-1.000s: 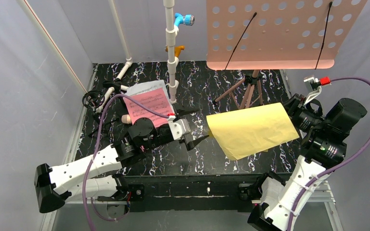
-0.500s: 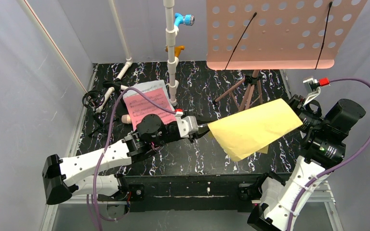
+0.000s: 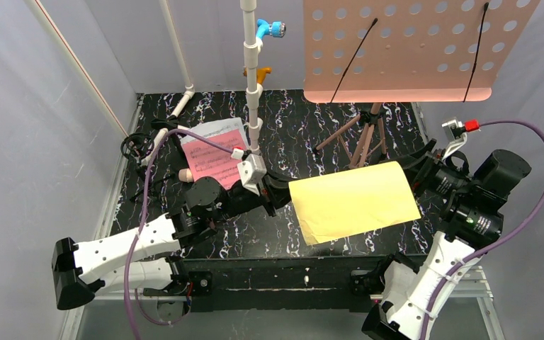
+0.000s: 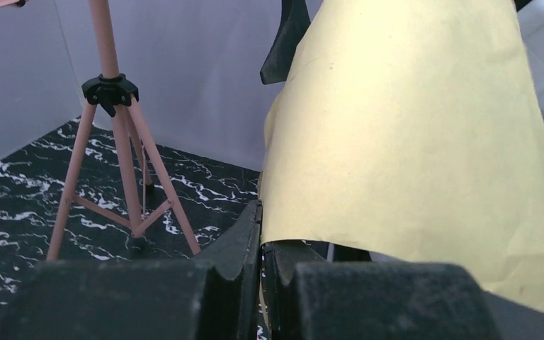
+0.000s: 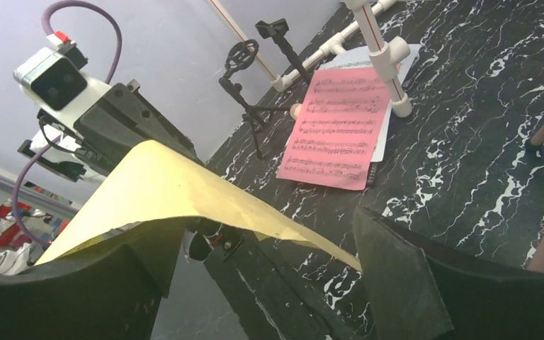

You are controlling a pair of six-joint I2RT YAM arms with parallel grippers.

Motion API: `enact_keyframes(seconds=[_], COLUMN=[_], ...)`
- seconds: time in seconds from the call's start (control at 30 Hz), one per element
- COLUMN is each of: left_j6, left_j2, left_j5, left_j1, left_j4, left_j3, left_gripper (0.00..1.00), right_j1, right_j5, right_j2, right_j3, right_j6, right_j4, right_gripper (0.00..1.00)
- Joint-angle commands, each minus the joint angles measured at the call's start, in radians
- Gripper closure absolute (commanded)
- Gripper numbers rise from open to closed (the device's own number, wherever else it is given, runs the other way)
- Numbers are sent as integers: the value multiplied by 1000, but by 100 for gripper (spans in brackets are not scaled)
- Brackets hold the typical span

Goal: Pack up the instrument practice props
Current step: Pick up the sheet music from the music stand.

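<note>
A yellow sheet-music page [image 3: 354, 200] hangs in the air between the two arms. My left gripper [image 3: 283, 193] is shut on its left edge; in the left wrist view the jaws [image 4: 262, 234] pinch the yellow page [image 4: 411, 142]. My right gripper [image 3: 418, 173] stands open at the page's right edge, and the yellow page [image 5: 163, 184] drapes over one finger [image 5: 78, 283]. A pink page [image 3: 216, 161] lies on a white page [image 3: 209, 131] at the back left. The pink music stand desk [image 3: 411, 49] rises on its tripod [image 3: 361, 138] at the back right.
A white pipe frame [image 3: 253, 85] with a blue fitting [image 3: 273, 30] and an orange fitting [image 3: 262, 71] stands beside the pages. Small black clips [image 3: 142, 145] lie at the left wall. Grey walls close in the black marbled table [image 3: 290, 234].
My left gripper has shut on the yellow page's left edge. My right gripper has opened and let go of the page. The page has shifted left and hangs flatter.
</note>
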State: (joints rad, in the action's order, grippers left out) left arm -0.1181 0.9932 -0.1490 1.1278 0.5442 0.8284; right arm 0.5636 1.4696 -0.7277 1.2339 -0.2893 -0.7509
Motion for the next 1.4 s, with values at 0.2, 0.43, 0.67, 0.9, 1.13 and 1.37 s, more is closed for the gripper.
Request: enact_keyframes(seconds=[0.2, 0.43, 0.67, 0.9, 1.13, 1.37], left_j6=[-380, -598, -752, -774, -738, -678], left_j2=[-159, -288, -310, -274, -285, -282], left_j5=[162, 212, 76, 15, 40, 40], left_j1=[-37, -137, -299, -388, -450, -538], left_j4=[-316, -650, -802, -908, -1007, -1071], left_j3=[-48, -101, -152, -126, -100, -79], left_gripper=[100, 100, 100, 100, 100, 100], right_j1=[5, 4, 4, 3, 3, 3], right_j5=[-5, -54, -104, -149, -171, -175], right_j2=[29, 37, 34, 20, 14, 15], right_j3=[-69, -132, -176, -210, -241, -252], right_j6=[85, 143, 286, 438, 508, 514], right_j4=[8, 2, -121, -237, -283, -280], right_gripper=[1, 2, 2, 2, 1, 2])
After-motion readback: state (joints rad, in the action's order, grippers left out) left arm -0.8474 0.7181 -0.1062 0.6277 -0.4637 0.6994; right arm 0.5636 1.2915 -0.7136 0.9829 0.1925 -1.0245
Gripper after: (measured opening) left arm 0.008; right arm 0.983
